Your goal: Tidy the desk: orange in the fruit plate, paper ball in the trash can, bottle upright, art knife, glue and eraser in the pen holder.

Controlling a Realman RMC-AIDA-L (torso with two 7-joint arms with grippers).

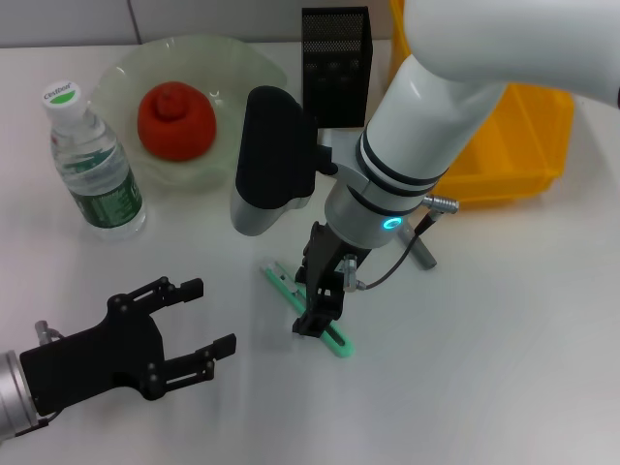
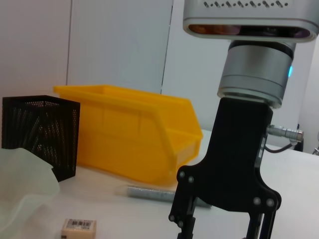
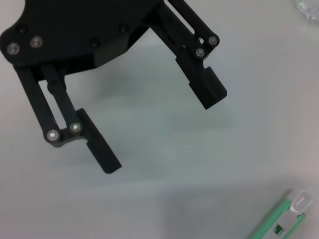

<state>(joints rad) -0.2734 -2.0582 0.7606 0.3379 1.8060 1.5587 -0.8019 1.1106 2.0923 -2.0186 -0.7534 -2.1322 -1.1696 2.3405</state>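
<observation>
Lower left of the head view: left gripper (image 1: 199, 326), fingers spread wide and empty, hovering over the white desk (image 1: 504, 368). Centre: right gripper (image 1: 323, 312), pointing down with its wide-set fingers at the green art knife (image 1: 341, 341), which lies flat on the desk; whether they grip it cannot be told. Upper left: orange (image 1: 175, 120) in the pale fruit plate (image 1: 237, 68), with the bottle (image 1: 93, 165) upright beside it. Top centre: black mesh pen holder (image 1: 334, 63); to its right, a yellow bin (image 1: 523, 145). Left wrist view, bottom: eraser (image 2: 79, 226) and a grey glue stick (image 2: 149, 193) lying on the desk.
</observation>
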